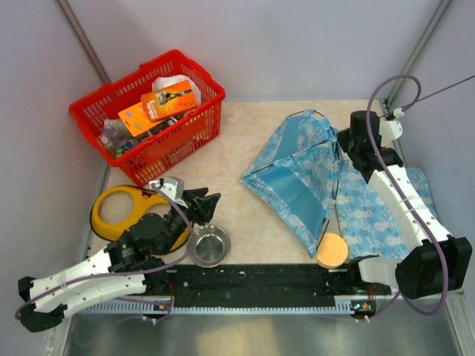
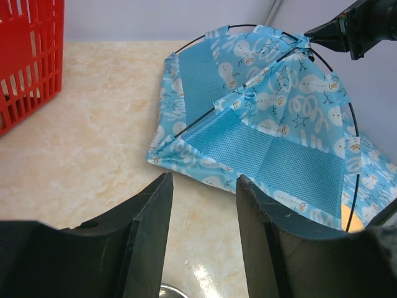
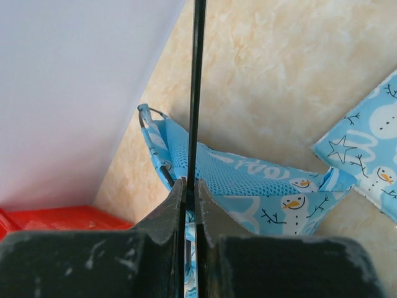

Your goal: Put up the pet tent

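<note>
Tightly, right gripper (image 3: 191, 184) pinching pole (image 3: 197, 87), pet tent (image 1: 295, 182) far edge

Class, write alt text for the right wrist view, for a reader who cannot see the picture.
The right gripper is shut on a thin dark pole that runs straight up the frame. Behind it the light-blue pet tent lies on a beige table, with a red basket at lower left.
</note>
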Motion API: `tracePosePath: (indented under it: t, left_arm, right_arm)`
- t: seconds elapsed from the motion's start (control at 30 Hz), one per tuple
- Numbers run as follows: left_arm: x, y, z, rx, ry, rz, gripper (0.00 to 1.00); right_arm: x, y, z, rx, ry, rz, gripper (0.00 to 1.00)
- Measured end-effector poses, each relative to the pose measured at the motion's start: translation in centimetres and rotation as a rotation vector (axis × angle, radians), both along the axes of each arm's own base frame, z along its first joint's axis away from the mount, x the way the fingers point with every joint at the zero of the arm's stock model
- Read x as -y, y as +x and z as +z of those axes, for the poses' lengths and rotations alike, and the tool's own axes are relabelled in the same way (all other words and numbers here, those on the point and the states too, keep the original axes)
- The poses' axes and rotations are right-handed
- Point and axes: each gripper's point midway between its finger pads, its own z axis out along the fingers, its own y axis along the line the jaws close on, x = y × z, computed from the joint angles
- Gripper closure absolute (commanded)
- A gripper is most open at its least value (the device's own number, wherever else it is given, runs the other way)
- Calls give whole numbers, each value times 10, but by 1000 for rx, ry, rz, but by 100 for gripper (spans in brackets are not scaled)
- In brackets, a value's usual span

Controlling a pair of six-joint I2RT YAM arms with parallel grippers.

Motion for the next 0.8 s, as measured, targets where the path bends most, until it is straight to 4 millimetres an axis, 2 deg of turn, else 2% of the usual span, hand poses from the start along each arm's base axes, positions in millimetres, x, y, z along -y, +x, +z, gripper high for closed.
tracePosePath:
  t: [0.07,0.17,0.23,0.33,0.4,0.53,0.67,0.73,0.8]
  left_arm:
    - [0,0,0,-1,0,3,49]
    - [-1,1,-1,-1,0,8,49]
    - [-1,1,-3,-3,4,11,49]
    - [-1,2,-6,-7,12,17,48]
    - [-1,2,-8,-8,15,18,48]
    - [-2,3,-11,-11,21,23,48]
    - [-2,3,-15,-15,29,23,48]
    - [-2,3,-16,-16,31,24,48]
    - [-2,3,-18,-18,34,26,48]
  right_arm:
    - [3,1,-6,-6,10,-30,86]
    - [4,3,-10,-6,-1,-32,52]
    - [2,4,-12,-7,-35,2,37]
    - [-3,0,-18,-14,-80,78,23]
    - [-8,-8,-26,-36,-125,151,18]
    - [-15,-26,-38,-73,-214,292,20]
    - [-20,-37,-43,-107,-293,411,33]
    - [-22,-41,-46,-121,-320,455,45]
    - [-24,-45,-50,-139,-344,500,65]
